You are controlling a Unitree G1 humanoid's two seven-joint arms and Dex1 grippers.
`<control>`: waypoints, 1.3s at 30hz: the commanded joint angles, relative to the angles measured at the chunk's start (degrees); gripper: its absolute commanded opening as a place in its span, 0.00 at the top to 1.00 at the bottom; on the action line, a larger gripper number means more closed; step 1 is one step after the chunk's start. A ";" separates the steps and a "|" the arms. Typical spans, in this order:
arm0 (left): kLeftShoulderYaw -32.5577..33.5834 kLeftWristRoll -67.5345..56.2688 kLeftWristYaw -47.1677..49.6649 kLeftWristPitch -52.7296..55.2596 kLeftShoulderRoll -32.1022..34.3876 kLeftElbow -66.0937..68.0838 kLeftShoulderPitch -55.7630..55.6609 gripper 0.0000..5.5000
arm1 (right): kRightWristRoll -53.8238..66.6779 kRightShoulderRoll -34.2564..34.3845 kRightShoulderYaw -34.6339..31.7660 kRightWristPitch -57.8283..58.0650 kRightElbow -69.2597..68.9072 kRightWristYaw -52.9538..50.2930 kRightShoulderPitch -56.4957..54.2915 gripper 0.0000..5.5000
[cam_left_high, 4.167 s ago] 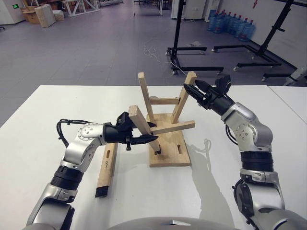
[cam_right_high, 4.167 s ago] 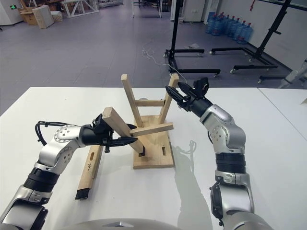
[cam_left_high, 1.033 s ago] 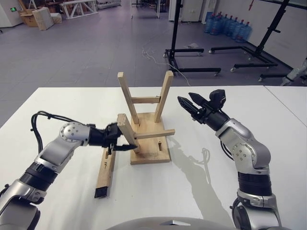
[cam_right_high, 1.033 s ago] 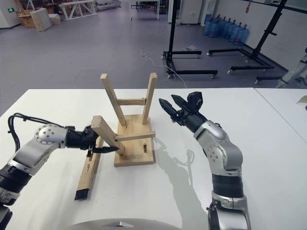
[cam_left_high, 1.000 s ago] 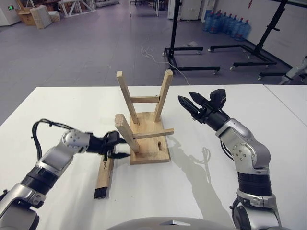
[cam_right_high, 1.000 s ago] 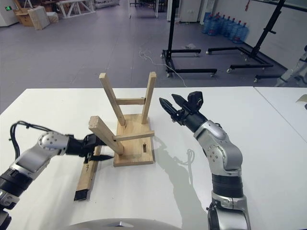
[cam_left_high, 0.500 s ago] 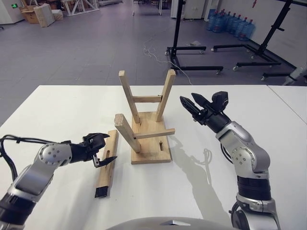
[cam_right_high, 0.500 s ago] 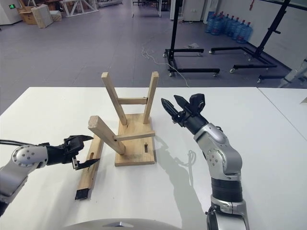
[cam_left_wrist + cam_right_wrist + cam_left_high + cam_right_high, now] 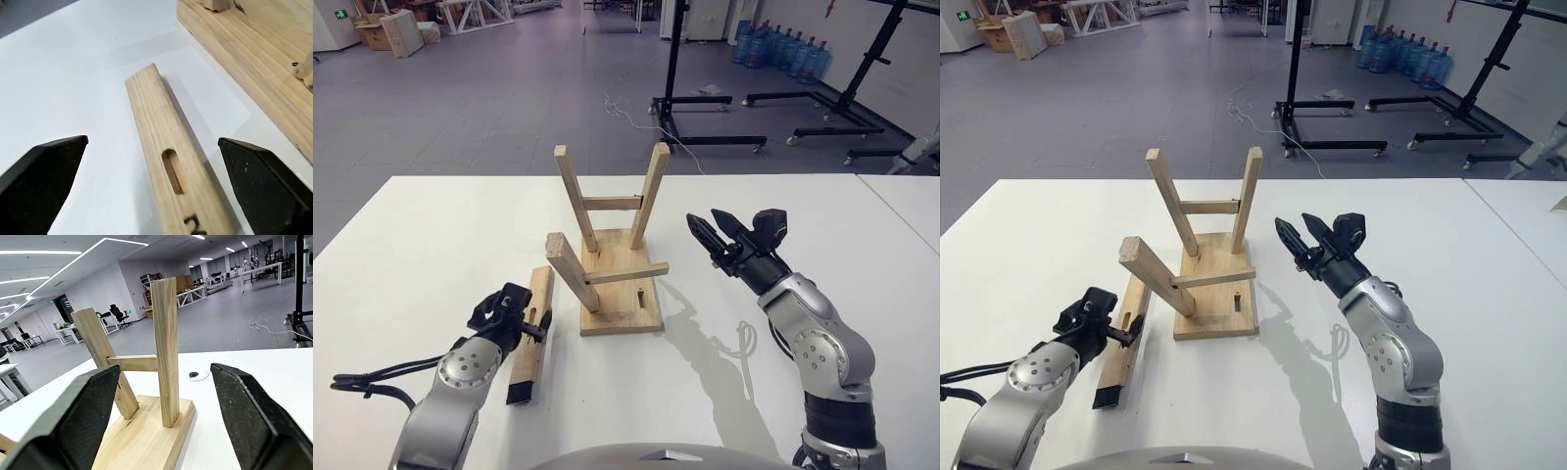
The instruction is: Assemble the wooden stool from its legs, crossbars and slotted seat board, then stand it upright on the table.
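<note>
Okay, my landmark is the pale slotted wooden seat board (image 9: 617,319), lying flat and upside down on the white table (image 9: 411,245). At its far edge, two light wooden legs (image 9: 576,196) stand up, tied by a short crossbar (image 9: 612,203). At its near left corner a third leg (image 9: 570,271) leans outward, and a second thin crossbar (image 9: 628,274) pokes from it across the board with its free end in the air. I'd say that end is waiting for the last leg.

The last leg is the long slotted wooden leg (image 9: 526,370) lying flat just left of the board, not touching it. My left gripper (image 9: 152,141) hangs right over it with its fingers spread wide, one on each side, gripping nothing. That looks lined up for a pinch across the leg's width.

My right gripper (image 9: 702,216) hovers off the board's right side, up at leg height, also splayed and empty. It's pointed at the far pair, probably to steady the frame.

I can't tell whether the leaning leg is seated in its slot. The loose leg's near end is dark, and I can't say why. The mark near its slot is cut off in the wrist view.
</note>
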 commanded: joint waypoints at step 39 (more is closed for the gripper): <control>16.72 -25.82 -19.04 -36.54 4.97 5.39 -24.61 0.63 | 34.52 3.38 -2.53 5.63 -1.59 -2.44 -16.69 0.38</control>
